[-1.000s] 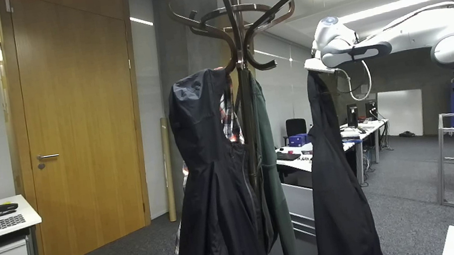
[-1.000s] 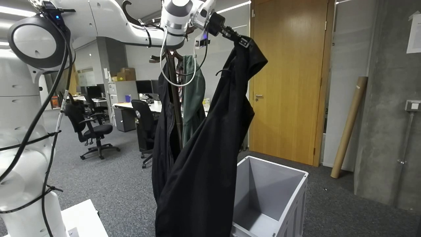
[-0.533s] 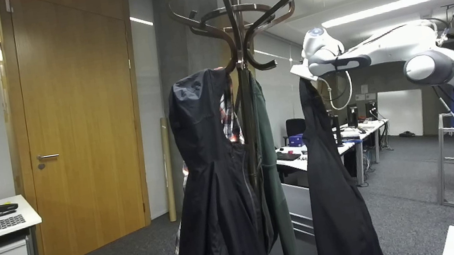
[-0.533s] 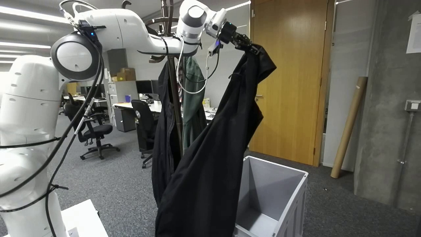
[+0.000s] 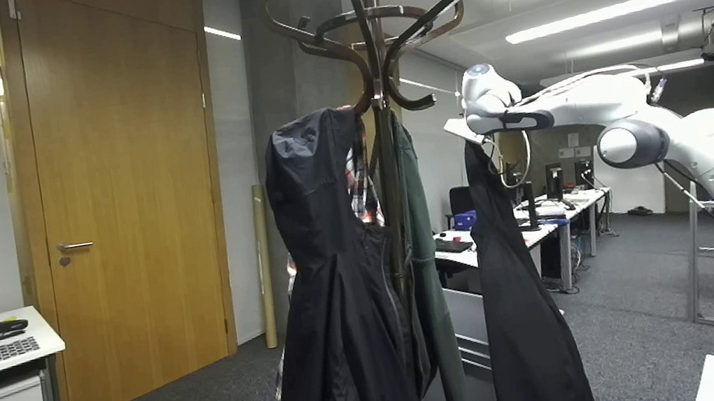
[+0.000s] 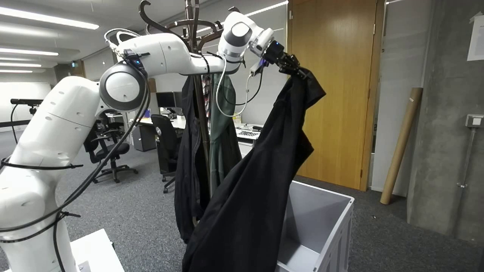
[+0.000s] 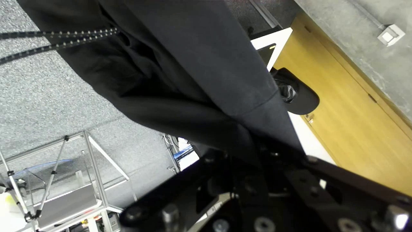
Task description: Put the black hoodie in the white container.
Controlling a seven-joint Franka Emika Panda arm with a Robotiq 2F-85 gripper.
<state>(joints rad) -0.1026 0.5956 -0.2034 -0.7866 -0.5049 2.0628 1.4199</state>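
Gripper (image 6: 301, 72) found closed, jaws pinching the upper end of the black hoodie (image 6: 249, 189), which hangs from it in a long fall, the lower end running past the bottom of the frame in both exterior views. In an exterior view the garment hangs before the white container (image 6: 317, 204), covering its left part. In the wrist view a white-flecked drawcord (image 7: 88, 37) trails from the fabric. Lettering: a paper sheet (image 6: 477, 39) on the concrete wall (image 6: 438, 105) is cropped and apparently too faint to read. Obstructions: near the hoodie stands a dark coat rack (image 5: 379, 98), bearing a dark hooded jacket (image 5: 326, 233), a green garment (image 5: 430, 288) and a plaid shirt (image 5: 363, 192). Further back, a cardboard tube (image 6: 401, 146) leans right of the wooden door (image 6: 336, 121).
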